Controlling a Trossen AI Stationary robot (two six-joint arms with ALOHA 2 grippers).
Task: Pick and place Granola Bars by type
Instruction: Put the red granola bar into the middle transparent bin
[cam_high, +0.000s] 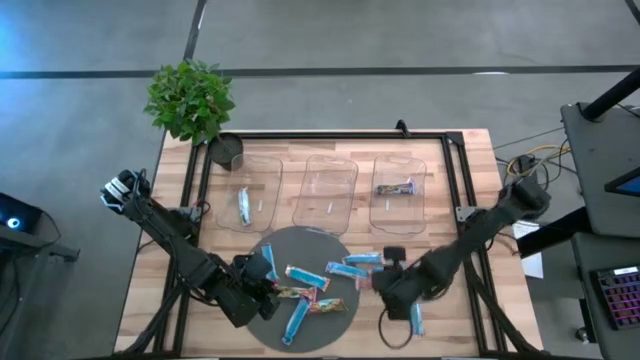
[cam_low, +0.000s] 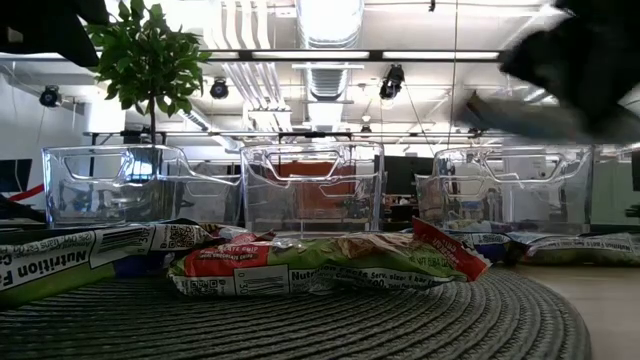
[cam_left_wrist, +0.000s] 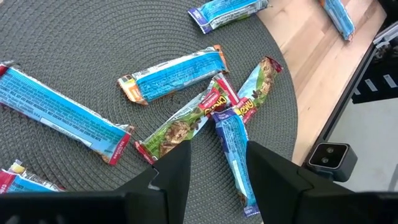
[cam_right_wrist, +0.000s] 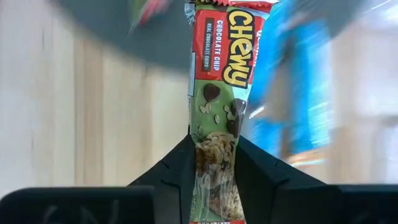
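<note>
Wooden table (cam_high: 470, 160), left gripper (cam_left_wrist: 214, 163) spread above round mat (cam_high: 255, 250), right gripper (cam_right_wrist: 214, 163) clamping a red-green Chewy bar (cam_right_wrist: 217, 93).

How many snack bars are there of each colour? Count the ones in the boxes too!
Light blue bars: 9
Multicoloured bars: 3 (one held in the right gripper)
Dark bar: 1
Total: 13 that show
</note>
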